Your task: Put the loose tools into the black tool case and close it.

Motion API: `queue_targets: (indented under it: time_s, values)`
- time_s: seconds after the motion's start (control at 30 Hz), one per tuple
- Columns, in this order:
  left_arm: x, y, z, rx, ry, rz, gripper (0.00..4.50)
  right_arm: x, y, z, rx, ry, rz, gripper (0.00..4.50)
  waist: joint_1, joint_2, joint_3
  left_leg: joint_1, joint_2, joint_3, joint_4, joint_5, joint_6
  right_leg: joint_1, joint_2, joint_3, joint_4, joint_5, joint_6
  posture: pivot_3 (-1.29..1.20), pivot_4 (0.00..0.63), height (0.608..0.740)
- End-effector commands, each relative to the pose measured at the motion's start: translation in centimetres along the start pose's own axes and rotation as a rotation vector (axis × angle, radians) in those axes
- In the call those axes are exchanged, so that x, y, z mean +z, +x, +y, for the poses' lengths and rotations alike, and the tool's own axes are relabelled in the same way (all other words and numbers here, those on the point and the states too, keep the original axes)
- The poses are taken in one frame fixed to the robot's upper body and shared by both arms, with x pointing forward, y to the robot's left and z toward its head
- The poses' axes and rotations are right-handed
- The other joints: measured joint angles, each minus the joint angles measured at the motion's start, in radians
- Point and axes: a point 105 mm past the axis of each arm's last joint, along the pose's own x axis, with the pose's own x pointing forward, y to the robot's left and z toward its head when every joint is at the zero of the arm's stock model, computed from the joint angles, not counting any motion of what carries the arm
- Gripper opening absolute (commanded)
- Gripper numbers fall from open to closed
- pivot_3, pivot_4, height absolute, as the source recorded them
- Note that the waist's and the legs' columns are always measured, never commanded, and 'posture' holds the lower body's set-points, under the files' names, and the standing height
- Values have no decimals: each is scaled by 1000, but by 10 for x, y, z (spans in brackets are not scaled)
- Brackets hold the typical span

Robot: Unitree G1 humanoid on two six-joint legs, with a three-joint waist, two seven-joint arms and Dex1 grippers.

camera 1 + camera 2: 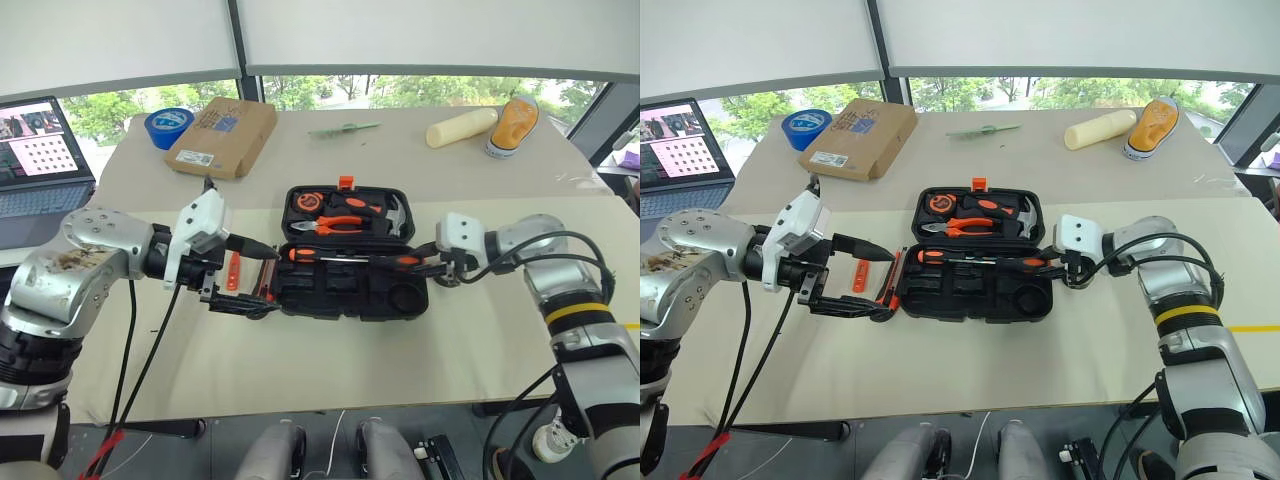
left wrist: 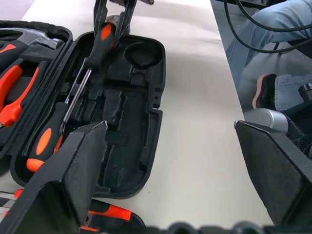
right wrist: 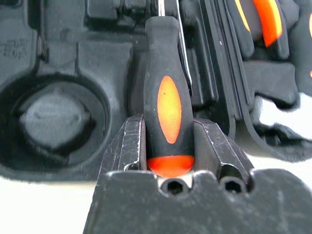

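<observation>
Cream-covered table [image 1: 330, 360] is carrying the open black tool case [image 1: 350, 297] at its middle. Nearest, at the case's left edge, the left gripper [image 1: 862, 278] is hovering with fingers spread wide, holding nothing. Just beside that edge, loose orange-handled tools [image 1: 870, 273] are lying on the table, partly hidden; which ones, cannot tell. At the case's right end, the right gripper [image 3: 168, 146] is clamping one screwdriver [image 3: 168, 105] by its handle, shaft lying along the near tray beside a second screwdriver [image 2: 46, 139] already seated. Round recess [image 3: 51, 119] is sitting empty. Judging: roughly midway; remaining tools and closing are outstanding. Beyond the case: cardboard box [image 1: 222, 136], blue tape roll [image 1: 167, 124], green stick [image 1: 345, 128].
</observation>
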Motion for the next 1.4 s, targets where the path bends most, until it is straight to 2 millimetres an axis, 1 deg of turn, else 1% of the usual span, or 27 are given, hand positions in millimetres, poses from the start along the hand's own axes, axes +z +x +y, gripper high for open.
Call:
queue_targets:
  time_s: [0.03, 0.17, 0.23, 0.27, 0.33, 0.37, 0.4, 0.43, 0.47, 0.53, 0.6, 0.67, 0.7, 0.87, 0.97, 1.03, 1.07, 1.23, 1.4]
  values:
    - [12, -3, 2, 15, 60, -15, 4500, 6, -5, -6, -22, -43, -3, 993, 1, 0, 0, 0, 0, 0, 0, 0, 0, 0, 0, 0, 1, 0, 0, 0, 150, 738]
    - [12, -2, 3, 18, 64, -16, 4500, 10, -2, -7, -26, -26, -15, 993, 2, 0, 0, 0, 0, 0, 0, 0, 0, 0, 0, 0, 0, 0, 0, 0, 150, 738]
    - [12, -1, 4, 19, 65, -17, 4500, 9, -2, -8, -33, -16, -11, 1994, 1, 0, 0, 0, 0, 0, 0, 0, 0, 0, 0, 0, 0, 0, 0, 0, 150, 738]
    - [12, 0, 4, 19, 66, -18, 4500, 9, -3, -9, -41, -19, -9, 2217, 1, 0, 0, 0, 0, 0, 0, 0, 0, 0, 0, 0, 0, 0, 0, 0, 150, 738]
    - [12, 0, 5, 19, 69, -18, 4500, 17, -5, -13, -67, -17, -46, 2888, 1, 0, 0, 0, 0, 0, 0, 0, 0, 0, 0, 0, 0, 0, 0, 0, 150, 738]
    - [12, 0, 5, 19, 69, -18, 4500, 20, -6, -15, -75, -14, -60, 3240, 1, 0, 0, 0, 0, 0, 0, 0, 0, 0, 0, 0, 0, 0, 0, 0, 150, 738]
    - [12, 0, 5, 19, 69, -19, 4500, 24, -7, -16, -82, -9, -79, 3731, 1, 0, 0, 0, 0, 0, 0, 0, 0, 0, 0, 0, 0, 0, 0, 0, 150, 738]
    - [12, 0, 5, 19, 70, -18, 4500, 31, -7, -19, -87, -4, -104, 3921, 1, 0, 0, 0, 0, 0, 0, 0, 0, 0, 0, 0, 0, 0, 0, 0, 150, 738]
    - [12, 1, 5, 18, 70, -18, 4500, 39, -6, -21, -91, 9, -135, 4252, 1, 0, 0, 0, 0, 0, 0, 0, 0, 0, 0, 0, 0, 0, 0, 0, 150, 738]
    - [11, 1, 5, 16, 70, -18, 4500, 50, -4, -24, -94, 37, -181, 4252, 0, 0, 0, 0, 0, 0, 0, 0, 0, 0, 0, 0, 1, 0, 0, 0, 150, 738]
    - [11, 2, 6, 15, 73, -19, 4500, 55, 0, -25, -92, 75, -201, 4252, 0, 0, 0, 0, 0, 0, 0, 0, 0, 0, 0, 0, 1, 0, 0, 0, 150, 738]
    - [11, 4, 6, 12, 75, -19, 4500, 57, 5, -25, -85, 107, -214, 3664, 0, 0, 0, -1, 0, 0, 0, 0, 0, -1, 0, 0, 1, 0, 0, 0, 150, 738]
    - [11, 4, 5, 10, 77, -19, 4500, 56, 9, -24, -83, 114, -210, 3541, 0, 0, 0, 0, 0, 0, 0, 0, 0, -1, 0, 0, 1, 0, 0, 0, 150, 738]
    - [10, 6, 5, 5, 81, -15, 4500, 48, 22, -17, -71, 121, -179, 1853, 3, 0, 0, -1, 0, -1, 0, 0, 0, -1, 0, 0, 1, 0, 0, 0, 150, 738]
    - [8, 6, 5, 7, 84, -12, 4500, 51, 28, -10, -39, 129, -185, 792, 1, 0, 0, -1, 0, -1, 0, 0, 0, -1, 0, 0, 1, 0, 0, 0, 150, 738]
    - [7, 6, 5, 7, 84, -9, 4500, 52, 31, -6, -23, 129, -181, 163, 0, 0, 0, -1, 0, 0, 0, 0, 0, -1, 0, 0, 1, 0, 0, 0, 150, 738]
    - [7, 6, 5, 7, 84, -8, 4500, 52, 32, -5, -19, 129, -179, 74, 0, 0, 0, -1, 0, 0, 0, 0, 0, -1, 0, 0, 1, 0, 0, 0, 150, 738]
    - [5, 7, 5, 8, 85, -6, 4500, 43, 42, 0, -19, 130, -118, 74, 0, 0, 0, -1, 0, 0, 0, 0, 0, -2, 0, 0, 2, 0, 0, 0, 150, 738]
    - [4, 8, 5, 7, 88, -4, 4500, 28, 54, 3, -14, 135, -24, 74, 0, 0, 0, 0, 0, -1, 0, 0, 0, -1, 1, 0, 1, 0, 0, 0, 150, 738]
